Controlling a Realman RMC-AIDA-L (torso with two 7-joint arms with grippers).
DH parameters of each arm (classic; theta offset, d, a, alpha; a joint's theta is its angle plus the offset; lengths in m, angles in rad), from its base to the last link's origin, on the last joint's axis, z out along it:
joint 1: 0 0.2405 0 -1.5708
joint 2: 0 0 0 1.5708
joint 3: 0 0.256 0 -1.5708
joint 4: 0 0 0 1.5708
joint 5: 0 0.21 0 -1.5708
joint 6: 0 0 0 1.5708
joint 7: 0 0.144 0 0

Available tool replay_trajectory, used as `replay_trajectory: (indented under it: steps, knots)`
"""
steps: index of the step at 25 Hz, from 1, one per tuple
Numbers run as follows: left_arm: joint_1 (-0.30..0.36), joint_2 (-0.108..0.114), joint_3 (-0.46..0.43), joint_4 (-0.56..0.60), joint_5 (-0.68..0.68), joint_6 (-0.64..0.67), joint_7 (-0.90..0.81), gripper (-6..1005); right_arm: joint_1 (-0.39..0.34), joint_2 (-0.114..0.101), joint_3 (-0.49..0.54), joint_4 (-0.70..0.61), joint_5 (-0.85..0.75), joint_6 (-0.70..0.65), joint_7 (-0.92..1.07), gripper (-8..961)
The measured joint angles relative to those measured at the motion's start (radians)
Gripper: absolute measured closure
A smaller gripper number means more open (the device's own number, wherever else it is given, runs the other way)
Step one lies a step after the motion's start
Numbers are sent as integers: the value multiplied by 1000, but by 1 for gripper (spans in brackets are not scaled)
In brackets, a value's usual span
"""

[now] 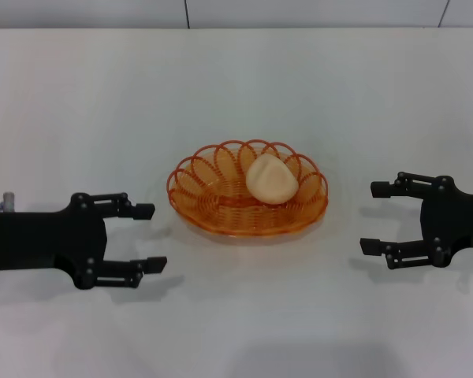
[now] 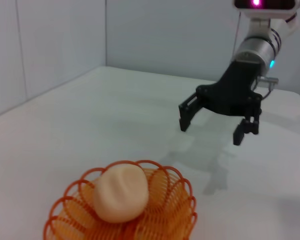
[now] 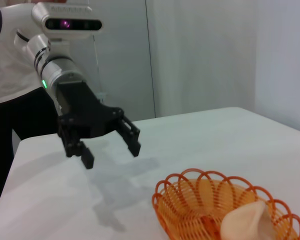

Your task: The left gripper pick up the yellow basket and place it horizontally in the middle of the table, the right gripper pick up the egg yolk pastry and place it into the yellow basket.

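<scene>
Head view shows the pastry (image 1: pixel 270 179) lying in the basket (image 1: pixel 213 206) mid-worktop (image 1: pixel 236 87), left gripper (image 1: pixel 147 237) and right gripper (image 1: pixel 376 217) near opposite side edges, jaws wide and empty; the task looks finished, so nothing further seems needed.

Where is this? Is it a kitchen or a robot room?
Probably a robot test room, not a kitchen. There's only a plain white table, bare walls, and two robot claws, the left gripper and right gripper, beside a yellow basket holding an egg yolk pastry.
</scene>
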Motion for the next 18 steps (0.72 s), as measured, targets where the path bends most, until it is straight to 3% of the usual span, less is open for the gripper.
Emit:
replay_trajectory:
  steps: [18]
  knots:
    - [-17,0,-10,-3,7,-2,-21,227,15,-9,4,7,-57,5,25,68]
